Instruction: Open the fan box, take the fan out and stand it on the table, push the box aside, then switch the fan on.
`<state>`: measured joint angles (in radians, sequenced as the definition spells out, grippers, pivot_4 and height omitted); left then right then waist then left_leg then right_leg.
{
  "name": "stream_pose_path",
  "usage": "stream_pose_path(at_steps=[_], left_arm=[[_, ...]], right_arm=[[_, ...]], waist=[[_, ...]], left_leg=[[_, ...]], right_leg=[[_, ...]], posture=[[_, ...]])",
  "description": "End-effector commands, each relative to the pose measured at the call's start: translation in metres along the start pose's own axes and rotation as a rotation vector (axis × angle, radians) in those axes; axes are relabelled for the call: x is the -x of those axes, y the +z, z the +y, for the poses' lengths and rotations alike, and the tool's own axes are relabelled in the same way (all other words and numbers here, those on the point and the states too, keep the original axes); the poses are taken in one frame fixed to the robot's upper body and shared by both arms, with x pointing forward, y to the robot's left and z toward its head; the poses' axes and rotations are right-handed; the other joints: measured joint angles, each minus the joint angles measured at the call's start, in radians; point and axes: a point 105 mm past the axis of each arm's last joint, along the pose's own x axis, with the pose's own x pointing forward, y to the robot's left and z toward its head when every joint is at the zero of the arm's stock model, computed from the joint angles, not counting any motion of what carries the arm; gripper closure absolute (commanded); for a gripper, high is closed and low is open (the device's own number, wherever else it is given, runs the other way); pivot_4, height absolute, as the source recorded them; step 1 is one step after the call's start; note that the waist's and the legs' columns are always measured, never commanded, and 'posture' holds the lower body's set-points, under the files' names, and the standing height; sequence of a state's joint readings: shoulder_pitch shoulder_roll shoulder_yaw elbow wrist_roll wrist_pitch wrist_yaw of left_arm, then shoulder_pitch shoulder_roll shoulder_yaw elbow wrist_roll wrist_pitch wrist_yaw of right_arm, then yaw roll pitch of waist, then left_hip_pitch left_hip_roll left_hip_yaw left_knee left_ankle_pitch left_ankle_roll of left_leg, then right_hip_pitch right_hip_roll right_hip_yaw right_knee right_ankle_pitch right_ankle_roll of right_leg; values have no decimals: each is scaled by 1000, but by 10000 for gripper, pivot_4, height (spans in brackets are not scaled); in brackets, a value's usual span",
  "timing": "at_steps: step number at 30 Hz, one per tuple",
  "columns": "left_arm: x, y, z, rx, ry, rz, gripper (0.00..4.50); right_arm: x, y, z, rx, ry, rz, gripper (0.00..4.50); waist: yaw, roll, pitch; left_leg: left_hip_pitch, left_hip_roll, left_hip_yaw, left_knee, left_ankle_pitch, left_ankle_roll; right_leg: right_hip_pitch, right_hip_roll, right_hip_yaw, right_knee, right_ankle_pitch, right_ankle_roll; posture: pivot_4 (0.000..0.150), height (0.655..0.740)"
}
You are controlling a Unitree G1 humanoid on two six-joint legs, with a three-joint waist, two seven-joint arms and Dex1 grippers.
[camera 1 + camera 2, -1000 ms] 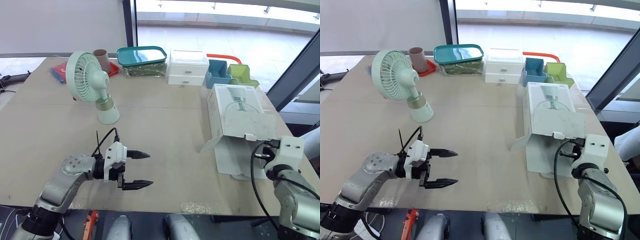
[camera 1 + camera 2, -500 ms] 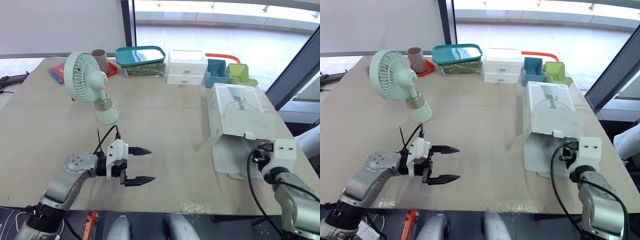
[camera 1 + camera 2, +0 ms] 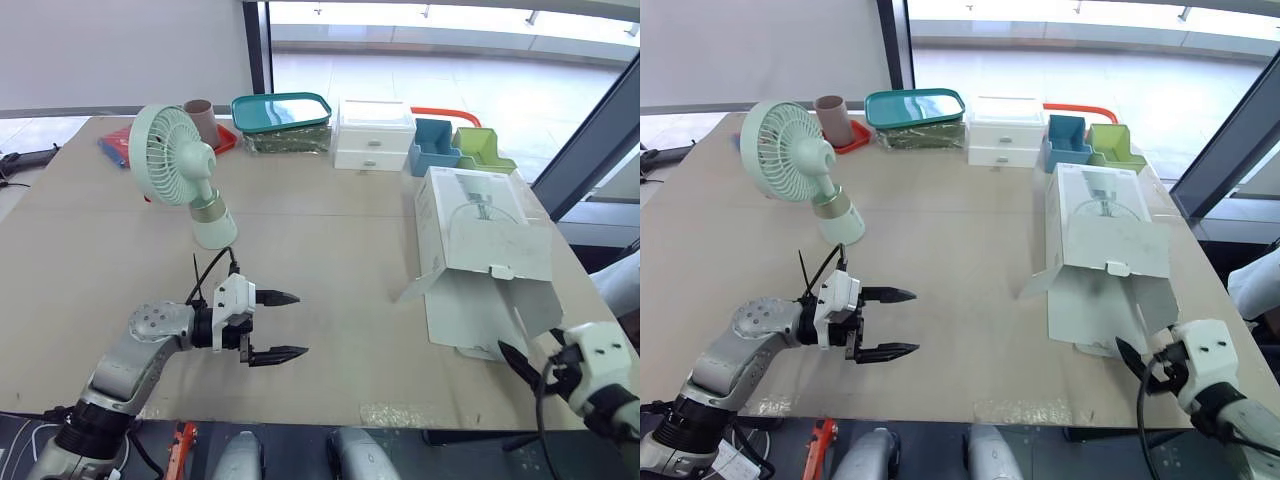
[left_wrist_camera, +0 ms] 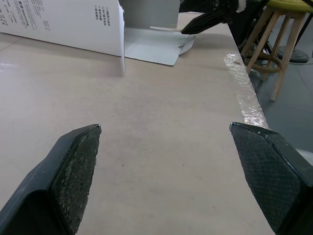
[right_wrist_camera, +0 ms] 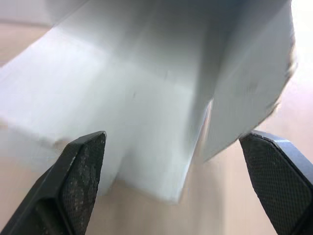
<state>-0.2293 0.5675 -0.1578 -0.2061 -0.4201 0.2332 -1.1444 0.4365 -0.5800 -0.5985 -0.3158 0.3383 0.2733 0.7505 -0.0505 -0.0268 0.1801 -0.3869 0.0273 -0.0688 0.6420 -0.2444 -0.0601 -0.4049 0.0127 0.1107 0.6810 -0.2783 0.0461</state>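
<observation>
The pale green fan (image 3: 185, 175) stands upright on the table (image 3: 330, 250) at the back left, tilted head facing left. The white fan box (image 3: 480, 245) lies at the right, its flaps (image 3: 470, 310) open toward the front edge. My left gripper (image 3: 285, 325) hovers open over bare table in front of the fan, holding nothing. My right gripper (image 3: 528, 347) is open at the front right corner, just before the box flaps. In the right wrist view the white flaps (image 5: 146, 98) lie beyond the wide-spread fingers (image 5: 85, 161). The left wrist view shows the box (image 4: 73, 24) far ahead.
Along the back edge stand a brown cup (image 3: 203, 118), a teal-lidded container (image 3: 283, 112), a white drawer unit (image 3: 375, 135), and blue (image 3: 437, 145) and green (image 3: 482, 148) organisers. A wooden stool (image 4: 283, 29) stands beyond the table's taped edge (image 4: 242, 83).
My right gripper has gone from shut to open and drawn back from the box's flap toward the front right corner. The left gripper has barely shifted.
</observation>
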Motion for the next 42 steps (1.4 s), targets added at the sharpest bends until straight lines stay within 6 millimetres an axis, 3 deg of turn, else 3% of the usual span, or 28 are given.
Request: stream_pose_path(at_steps=[1, 5, 10, 14, 19, 29, 37, 42], left_arm=[[2, 8, 3, -40, 12, -22, 0], [7, 7, 11, -31, 65, -30, 0], [9, 5, 14, -36, 108, -36, 0], [12, 7, 19, -18, 182, -63, 0], [21, 8, 24, -11, 321, -95, 0], [51, 16, 40, -7, 711, -178, 0], [65, 17, 38, 8, 878, -207, 0], [85, 24, 43, -54, 1044, -220, 0]], right_arm=[[17, 23, 15, 79, 191, -129, 943], [18, 37, 54, 174, 453, -172, 943], [9, 50, 91, 205, 622, -236, 943], [-17, 72, 122, 228, 696, -355, 943], [-50, 94, 143, 219, 719, -449, 943], [-83, 127, 166, 191, 785, -542, 943], [-95, 141, 157, 125, 765, -553, 943], [-97, 142, 153, 123, 740, -550, 943]], waist=[[0, 0, 0], [0, 0, 0], [1, 0, 0], [3, 0, 0], [-1, -1, 0], [3, -2, 0], [4, -2, 0], [4, -2, 0]], left_leg=[[0, 0, 0, 0, 0, 0], [1, 0, 0, 0, 0, 0], [1, 0, 0, 0, 0, 0], [1, 0, 0, 1, 0, 0], [2, 1, 0, 1, 1, -1], [-1, 0, -3, 2, 0, 0], [-1, 0, -3, 2, 0, 0], [-1, 0, -3, 2, 0, 0]], right_leg=[[0, 0, 0, 0, 0, 0], [1, 0, 0, 0, 0, 0], [1, 0, 0, 0, 0, 0], [1, 0, 0, 0, 0, 0], [1, 0, 0, 0, 2, -1], [1, -1, -2, 0, 5, -6], [1, -1, -2, 0, 6, -7], [1, -1, -3, 0, 6, -7]], posture=[[1500, 7400], [1500, 7400], [1500, 7400], [1500, 7400], [1500, 7400], [1500, 7400], [1500, 7400], [1500, 7400]])
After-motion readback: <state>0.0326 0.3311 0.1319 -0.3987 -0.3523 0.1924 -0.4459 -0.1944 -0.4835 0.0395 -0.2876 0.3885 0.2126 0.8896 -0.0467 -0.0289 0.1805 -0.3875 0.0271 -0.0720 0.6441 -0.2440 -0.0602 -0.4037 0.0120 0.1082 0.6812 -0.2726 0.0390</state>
